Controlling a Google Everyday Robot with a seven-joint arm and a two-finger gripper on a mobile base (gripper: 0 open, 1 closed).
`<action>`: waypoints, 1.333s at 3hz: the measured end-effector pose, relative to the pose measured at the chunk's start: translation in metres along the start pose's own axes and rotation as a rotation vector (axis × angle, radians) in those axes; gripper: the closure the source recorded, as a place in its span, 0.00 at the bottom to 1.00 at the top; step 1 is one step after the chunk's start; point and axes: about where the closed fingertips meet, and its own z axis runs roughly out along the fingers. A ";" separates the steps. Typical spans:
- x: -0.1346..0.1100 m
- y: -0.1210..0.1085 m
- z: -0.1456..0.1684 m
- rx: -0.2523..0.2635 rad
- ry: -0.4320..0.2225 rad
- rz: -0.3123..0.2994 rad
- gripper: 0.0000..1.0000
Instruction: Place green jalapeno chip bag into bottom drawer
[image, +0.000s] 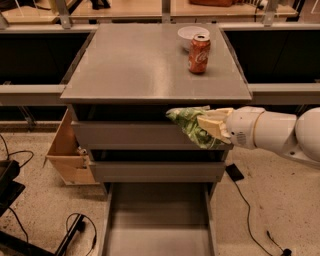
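Carrying is the step in hand, by my reading: the pincer (209, 125) is clamped on the green jalapeno chip bag (186, 120), with the cream fingers pressed into the bag's right end and the crumpled foil sticking out to the left. The bag hangs in the air in front of the top drawer front (125, 135), just under the lip of the cabinet's surface (135, 65). It is well above the bottom drawer (157, 227), which stands pulled out with a bare grey floor.

To do this well, the white arm (280, 132) should bring the bag outward first, away from the two closed drawer fronts, and only then go down. A straight drop from here would likely scrape the foil along the middle drawer front (150, 171). The bag also sits right of the open tray's middle, so a small shift left seems wise before lowering; aim for the centre of the floor, clear of the thin side rails.

Release should come low — close to the tray floor — because a light foil bag let go from height may flutter or bounce over a rail. The grip is only on one end, so slow motion will help stop the loose end from swinging.

The red soda can (199, 47) and the white bowl (189, 33) behind it sit far back on the surface and are not in the way.
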 end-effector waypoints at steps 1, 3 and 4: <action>0.059 0.000 0.025 -0.010 0.073 0.101 1.00; 0.232 0.037 0.077 -0.118 0.146 0.128 1.00; 0.272 0.040 0.094 -0.148 0.147 0.100 1.00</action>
